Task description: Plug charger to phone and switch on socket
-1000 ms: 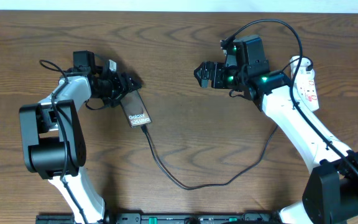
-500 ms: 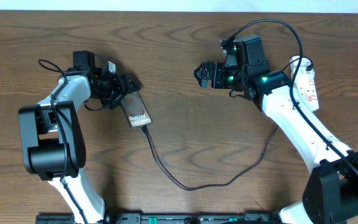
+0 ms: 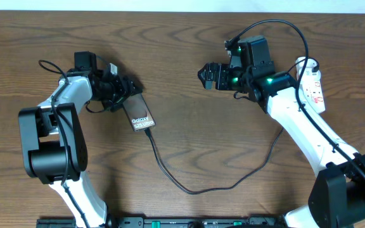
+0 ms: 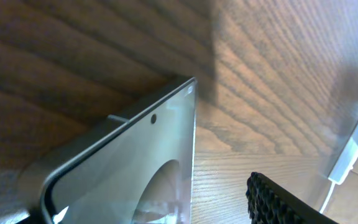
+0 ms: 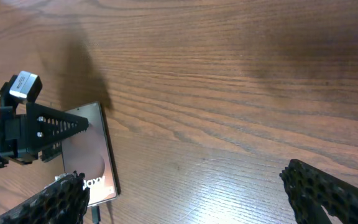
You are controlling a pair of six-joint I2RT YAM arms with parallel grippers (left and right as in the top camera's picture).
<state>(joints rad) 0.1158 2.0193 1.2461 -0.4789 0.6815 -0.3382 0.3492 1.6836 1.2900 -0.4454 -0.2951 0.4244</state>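
Overhead view, and we start at the left jaws: part-open, set astride the top end of the phone (image 3: 139,114) at about 9 o'clock on the desk (image 3: 182,38). Left wrist view puts us right on the glass, and the one finger (image 4: 278,202) in shot stands clear of the phone's edge with bare wood between, so that reads as a loose straddle, not a clamp. Over to the right jaws, hovering at about 1 o'clock, spread as wide as they go and carrying nothing; right wrist view shows only wood between them. Outward now: the charger (image 3: 189,188) runs from the phone's lower end, dips through a big loop towards 6 o'clock, then climbs off to 3 o'clock under the right arm. Its tip meets the phone's bottom edge and looks plugged in, though it is too small to swear to. The socket (image 3: 313,85) lies between 2 and 3 o'clock, just beyond the right arm, a black plug and cord in it. My call: plugging looks done, the switch is left, and the right jaws are the nearer pair for that press.
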